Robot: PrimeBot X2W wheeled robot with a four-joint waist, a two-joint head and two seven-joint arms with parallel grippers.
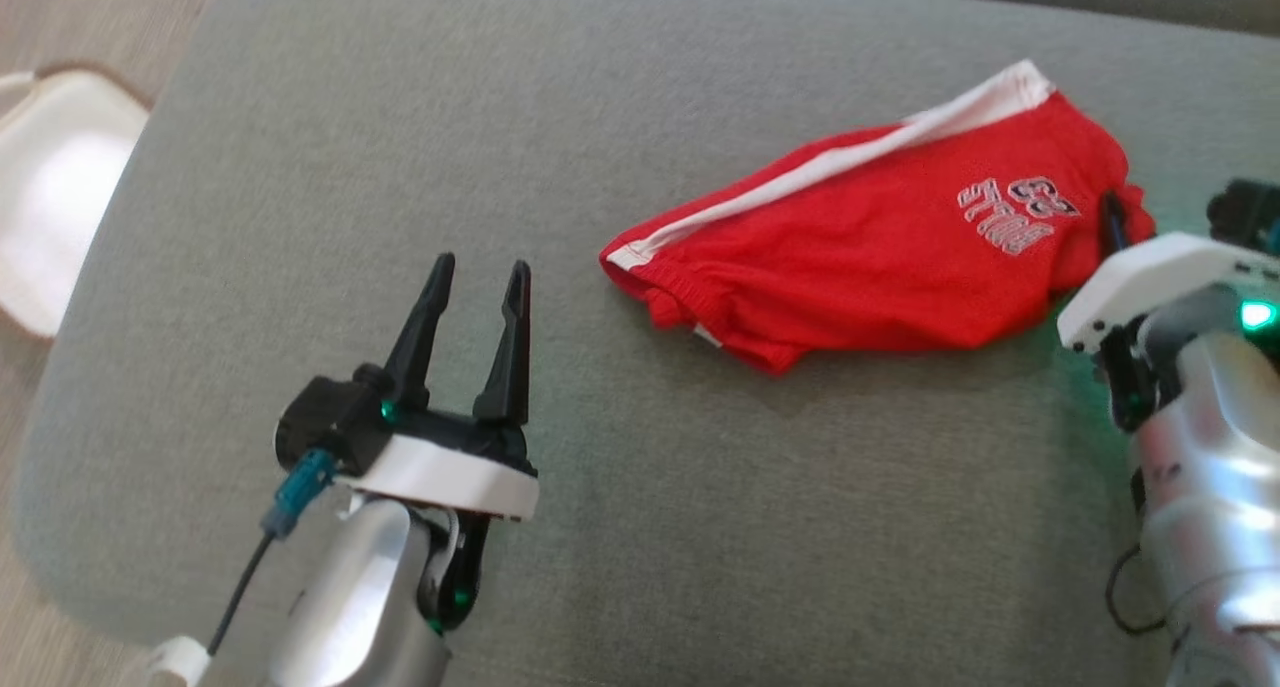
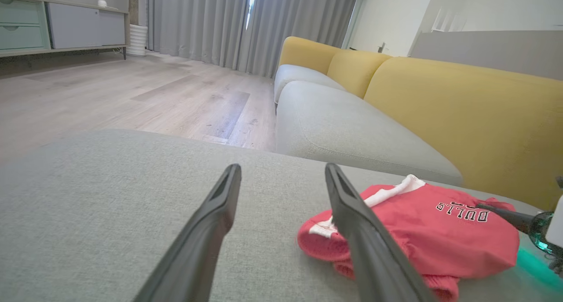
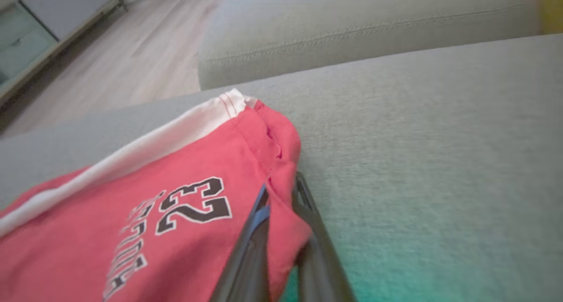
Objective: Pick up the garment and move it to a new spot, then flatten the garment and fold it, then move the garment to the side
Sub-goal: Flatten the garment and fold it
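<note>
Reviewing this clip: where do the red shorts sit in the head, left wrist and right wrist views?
Head view: red shorts right of centre, upper half, on the grey cushion.
Left wrist view: lower right.
Right wrist view: lower left, hem pinched in the right gripper jaws.
Shared landmark: the white side stripe.

The garment (image 1: 870, 257) is a pair of red shorts with a white side stripe (image 1: 830, 162) and a printed number and lettering (image 1: 1015, 215). It lies crumpled and roughly doubled over on the grey cushion (image 1: 640, 527), in the upper right of the head view. It slants from its gathered end (image 1: 680, 292) near centre up toward the right. The right gripper (image 3: 281, 190) pinches its right-hand edge.
</note>
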